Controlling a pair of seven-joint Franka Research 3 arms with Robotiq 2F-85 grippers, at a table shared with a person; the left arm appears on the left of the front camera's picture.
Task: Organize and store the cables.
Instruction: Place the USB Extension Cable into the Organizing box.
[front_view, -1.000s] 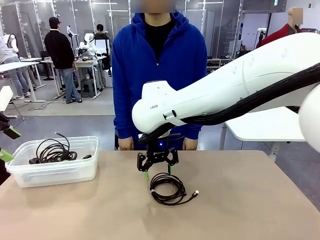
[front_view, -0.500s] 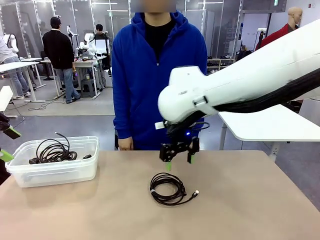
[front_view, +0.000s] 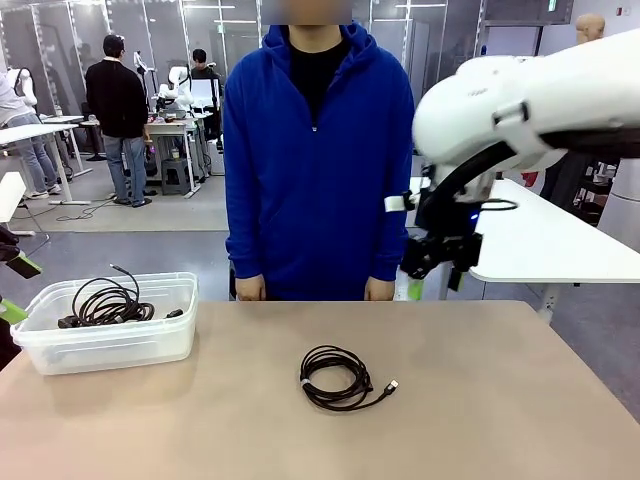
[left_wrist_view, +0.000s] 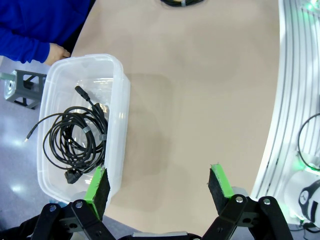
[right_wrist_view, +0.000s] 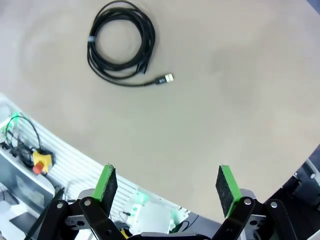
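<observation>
Front view: one coiled cable (front_view: 337, 378) lies flat mid-table (front_view: 520, 400), plug end pointing to my R, w/ nothing touching it. More cables (front_view: 105, 303) sit piled in the clear bin (front_view: 110, 345) at table's L edge. My R gripper (front_view: 440, 260) hangs above the table's far R, jaws fully apart, empty. L gripper (left_wrist_view: 159, 186) hovers over bin rim, jaws wide, empty. Person (front_view: 318, 150) stands at far side.
</observation>
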